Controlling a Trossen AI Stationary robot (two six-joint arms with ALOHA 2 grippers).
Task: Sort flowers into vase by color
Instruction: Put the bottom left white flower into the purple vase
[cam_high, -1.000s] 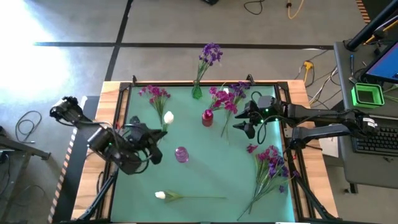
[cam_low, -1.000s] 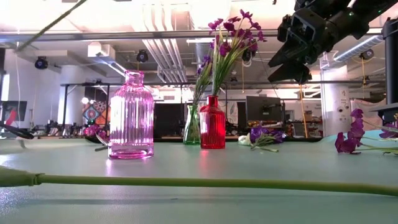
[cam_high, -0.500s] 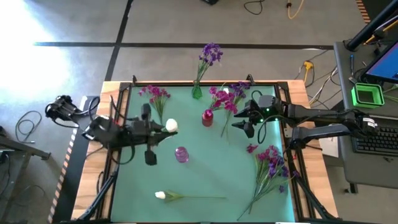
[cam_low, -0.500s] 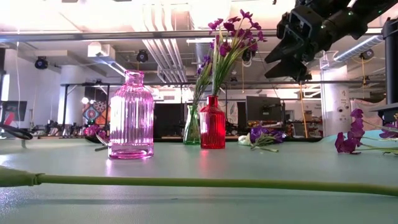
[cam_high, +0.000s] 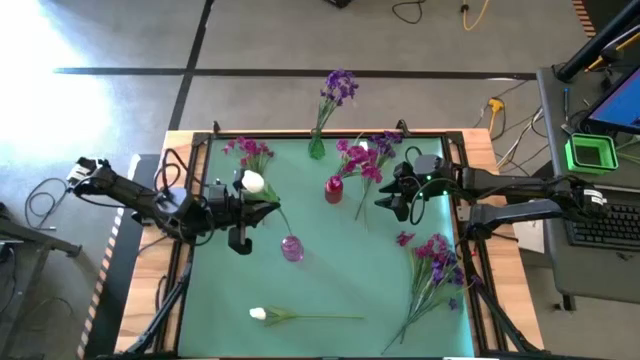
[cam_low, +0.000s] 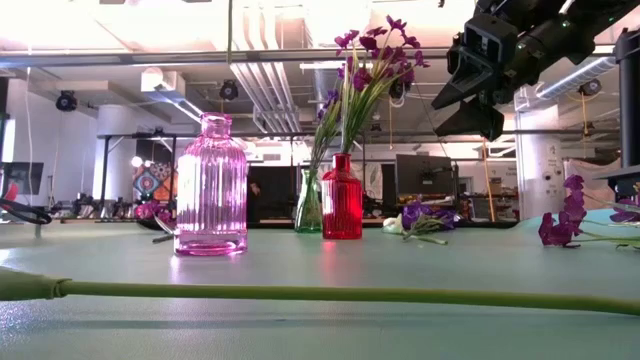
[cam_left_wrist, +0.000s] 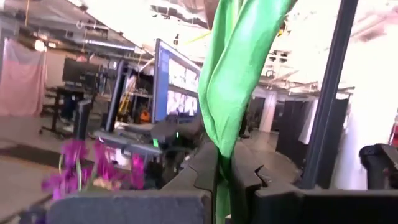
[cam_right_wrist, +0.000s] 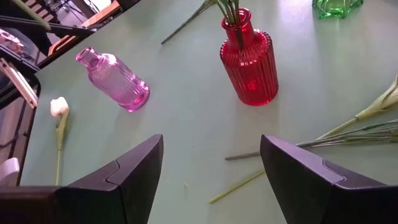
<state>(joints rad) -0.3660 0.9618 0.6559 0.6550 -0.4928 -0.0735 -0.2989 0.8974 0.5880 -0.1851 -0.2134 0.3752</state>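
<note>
Nearest the low cam, a white tulip (cam_high: 258, 314) lies flat on the table (cam_high: 330, 280) at abt 6 o'clock, stem running across twd the right arm's side; no gripper near it.

Mid-table: pink vase (cam_high: 291, 248) stands empty. The left gripper (cam_high: 240, 212) hovers just beside it, at abt 10 o'clock from the vase, jaws pinched on a white flower (cam_high: 252, 182). Bud sits out past the gripper, away from the vase; stem long axis runs back thru the fingers and slants twd the vase mouth, lower end appearing close above it. In the left wrist view the green leaf (cam_left_wrist: 239, 68) stands upright betw the fingers (cam_left_wrist: 202, 174). Judged next: stem tip needs lining up over that narrow neck, then lowering. Left arm is clearly the nearer one.

Right gripper (cam_high: 398, 200) waits at abt 3 o'clock, jaws wide, holding nothing, beside the red vase (cam_high: 334, 188) w/ magenta stems in it.

Room: open table on all sides of the pink vase. Loose purple flowers (cam_high: 437, 262) lie well apart at 4 o'clock. Farthest, the green vase (cam_high: 316, 148) w/ violet blooms sits at 12, by the far edge.
</note>
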